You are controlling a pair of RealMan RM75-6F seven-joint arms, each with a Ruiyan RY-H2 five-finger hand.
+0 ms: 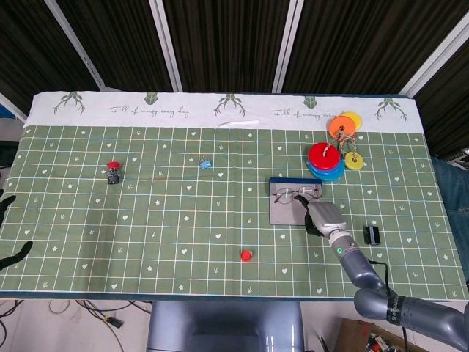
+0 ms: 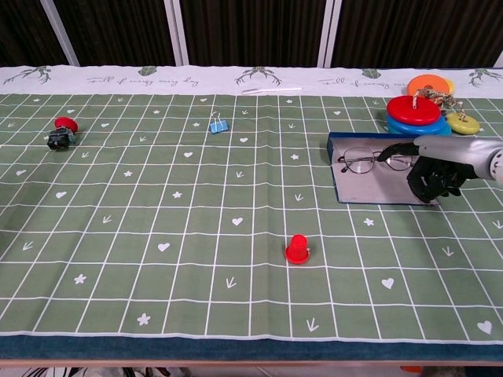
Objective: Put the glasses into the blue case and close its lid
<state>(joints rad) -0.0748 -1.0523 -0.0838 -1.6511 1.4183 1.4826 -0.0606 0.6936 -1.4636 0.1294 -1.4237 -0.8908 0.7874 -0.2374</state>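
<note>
Head view
Right hand: the right hand (image 1: 323, 216) is seen at the right edge of the blue case (image 1: 292, 211), fingers curled in and dark underneath; whether anything is pinched cannot be told here.
Left hand: only dark fingertips of the left hand (image 1: 9, 227) are seen at the frame's left edge, apart from everything; how far they are spread cannot be told.
Glasses: the glasses (image 1: 295, 194) are laid on the flat grey inside of the case, towards its far edge, thin wire rims and round lenses.
Surroundings: a green gridded cloth (image 1: 161, 220) is spread over the table; a small red cap (image 1: 246, 255) is placed near the front; flat round discs (image 1: 326, 159) in red and blue are stacked behind the case.

Chest view
Right hand: one finger is stretched to the glasses' (image 2: 377, 159) right rim and appears to touch it; the other fingers of the hand (image 2: 438, 166) are curled over the case's (image 2: 377, 184) right edge, closed on nothing visible.
Case: a shallow open rectangle is shown, with a blue wall and a smooth grey floor.
Clip: a small blue binder clip (image 2: 218, 124) is set well to the left.
</note>
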